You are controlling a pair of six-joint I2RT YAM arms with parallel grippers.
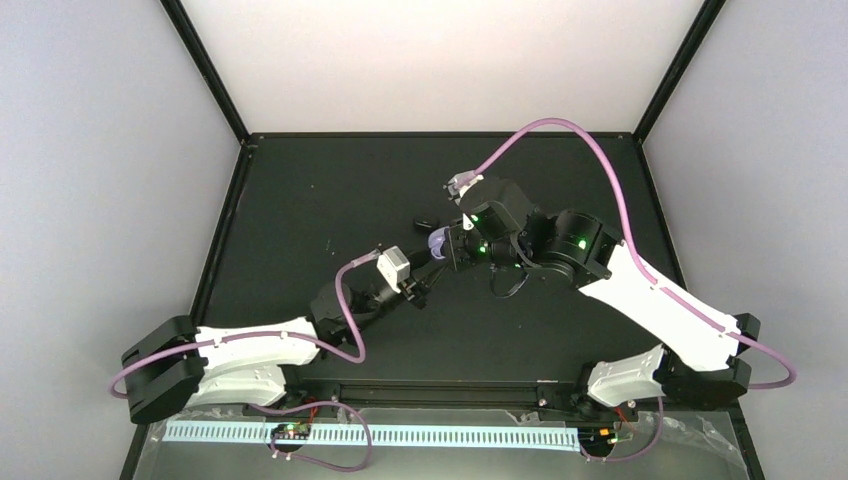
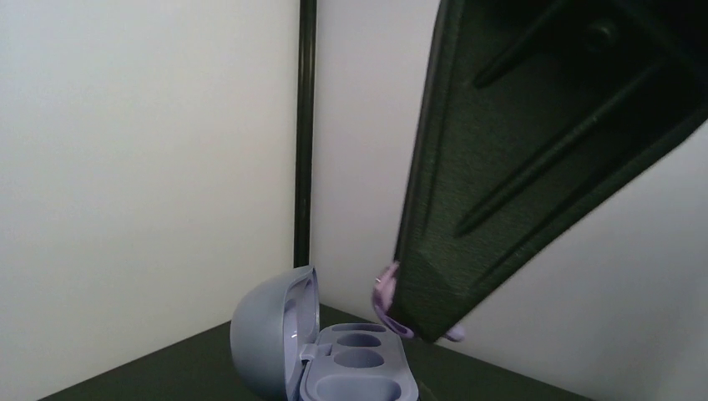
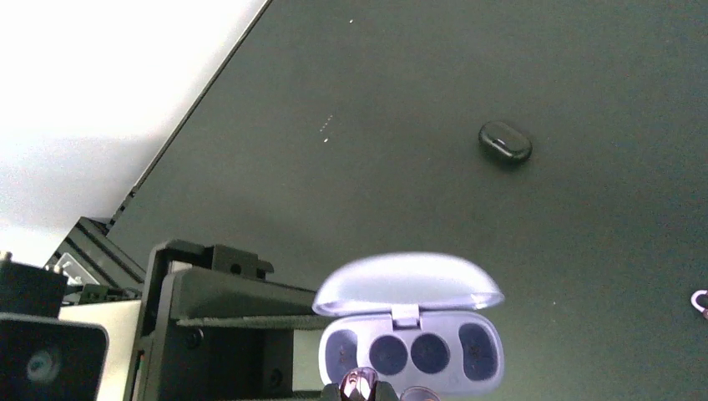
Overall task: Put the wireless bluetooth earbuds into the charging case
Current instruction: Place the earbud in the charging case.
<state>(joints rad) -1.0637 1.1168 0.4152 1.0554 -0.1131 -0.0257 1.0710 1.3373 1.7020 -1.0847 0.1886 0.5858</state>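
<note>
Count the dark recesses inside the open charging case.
4, in one row across the open lavender oval charging case: far left, centre-left, centre-right, far right. None seems hidden.

The charging case (image 3: 411, 322) is showing a grey-lavender lid and a pale lavender inside with 4 darker hollows. The earbud (image 3: 359, 385) is shining glossy purple. The table (image 3: 501, 50) is looking plain matte black, and 1 oval piece (image 3: 505, 141) is looking black too.

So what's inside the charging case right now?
The charging case stands open; its pale inside shows four dark recesses, all seemingly empty. Its near edge is hidden behind the earbud in the right gripper.
</note>
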